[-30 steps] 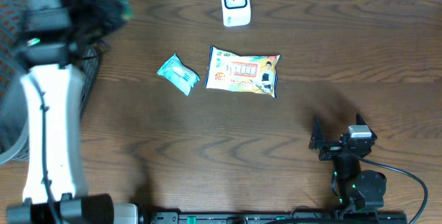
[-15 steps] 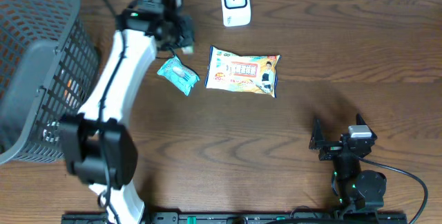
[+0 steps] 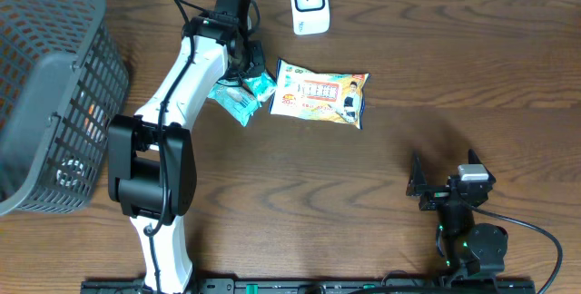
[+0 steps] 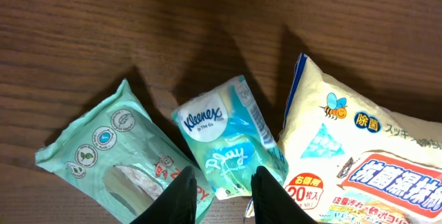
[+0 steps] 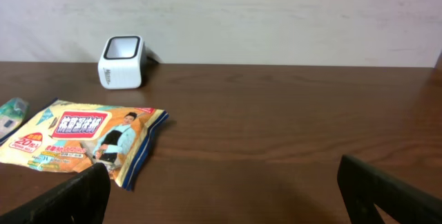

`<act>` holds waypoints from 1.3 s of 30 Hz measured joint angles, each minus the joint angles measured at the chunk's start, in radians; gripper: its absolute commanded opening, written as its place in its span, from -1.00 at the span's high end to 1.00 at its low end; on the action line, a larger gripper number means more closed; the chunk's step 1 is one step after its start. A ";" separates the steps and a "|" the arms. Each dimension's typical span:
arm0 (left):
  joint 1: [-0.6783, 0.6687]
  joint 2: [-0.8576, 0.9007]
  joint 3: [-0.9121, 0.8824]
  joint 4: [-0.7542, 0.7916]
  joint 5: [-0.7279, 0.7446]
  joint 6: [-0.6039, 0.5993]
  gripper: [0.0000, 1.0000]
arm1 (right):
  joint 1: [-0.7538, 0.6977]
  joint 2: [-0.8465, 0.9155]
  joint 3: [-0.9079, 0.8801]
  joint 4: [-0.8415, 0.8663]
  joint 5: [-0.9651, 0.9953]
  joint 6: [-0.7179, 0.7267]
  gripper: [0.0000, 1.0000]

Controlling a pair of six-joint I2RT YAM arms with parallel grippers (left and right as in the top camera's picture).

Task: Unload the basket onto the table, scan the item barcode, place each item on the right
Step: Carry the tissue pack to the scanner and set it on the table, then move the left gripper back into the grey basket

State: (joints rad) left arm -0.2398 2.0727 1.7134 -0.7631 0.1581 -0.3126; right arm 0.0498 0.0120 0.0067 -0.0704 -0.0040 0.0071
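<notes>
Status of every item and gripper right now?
Kleenex pack: lying logo up between the other packs.
Green pack: flat, face up.
Yellow pack: flat, face up.
Scanner: upright.
Basket: upright.
Left gripper: slightly parted above Kleenex pack; not gripping.
Right gripper: wide open, empty.

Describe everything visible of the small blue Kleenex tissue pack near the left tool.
The small blue Kleenex tissue pack is a soft, glossy plastic-wrapped packet, pale blue with a white oval logo and script print. It lies tilted on the dark wooden table, between a mint-green wipes packet and a cream-yellow wipes bag, seemingly touching both. The left tool hovers above its lower end; it is not gripping it.
</notes>
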 measured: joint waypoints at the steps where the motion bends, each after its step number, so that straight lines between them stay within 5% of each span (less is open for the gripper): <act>1: 0.000 0.000 0.000 0.000 0.000 0.007 0.40 | 0.000 0.000 0.000 0.000 0.000 0.000 -0.99; 7: 0.004 -0.033 0.000 -0.003 -0.007 0.154 -0.32 | 0.000 0.000 0.000 0.000 0.000 0.000 -0.98; 17: 0.115 -0.352 0.000 0.119 -0.049 0.250 -0.50 | 0.000 0.000 0.000 0.000 0.000 0.000 -0.98; 24: 0.349 -0.548 0.000 0.136 -0.150 0.168 -0.67 | 0.000 0.000 0.000 0.000 0.000 0.000 -0.98; 34: 0.706 -0.568 0.000 -0.037 -0.188 0.089 -0.98 | 0.000 0.000 0.000 0.000 0.000 0.000 -0.98; 39: 0.837 -0.552 0.000 -0.101 -0.191 0.057 -0.96 | 0.000 0.000 0.000 0.000 0.000 0.000 -0.99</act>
State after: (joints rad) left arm 0.5976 1.5204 1.7130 -0.8642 -0.0326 -0.2558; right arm 0.0498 0.0120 0.0067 -0.0704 -0.0036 0.0071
